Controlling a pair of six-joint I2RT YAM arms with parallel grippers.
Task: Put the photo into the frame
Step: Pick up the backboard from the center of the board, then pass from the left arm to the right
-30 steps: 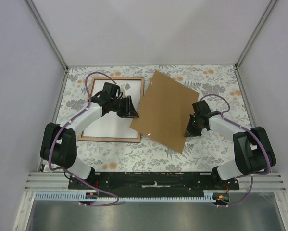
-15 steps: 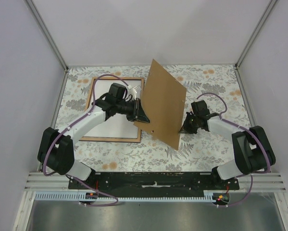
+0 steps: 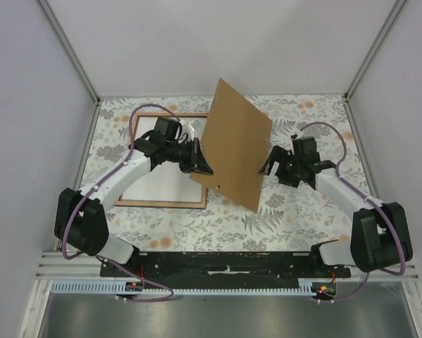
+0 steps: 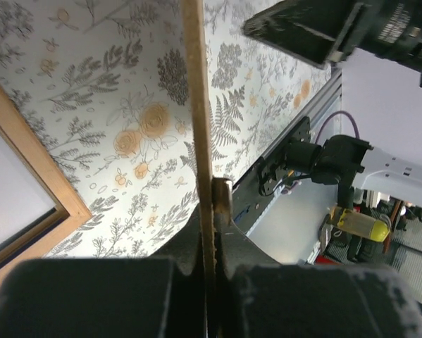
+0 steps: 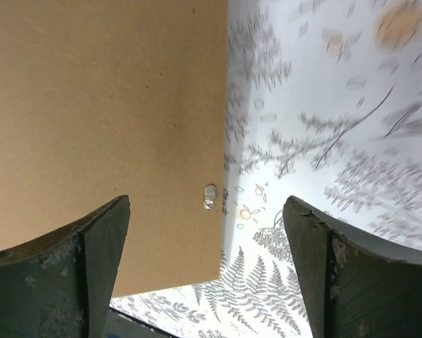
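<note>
Left pincer (image 4: 213,210) clamps upended backing board (image 3: 235,144); right pincer (image 5: 205,203) agape, empty; frame (image 3: 154,204) perhaps holds photo (image 3: 158,184).

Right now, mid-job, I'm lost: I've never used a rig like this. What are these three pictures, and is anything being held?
Two robot arms are bolted at the table's near edge. The wide picture looks down from above and behind them. The other two come from a camera on each wrist. On the floral table lies a wooden frame with a white sheet inside, probably the photo face down. The left gripper is shut on the edge of a brown backing board, holding it tilted up steeply. The right gripper is open by the board's opposite edge, holding nothing.
</note>
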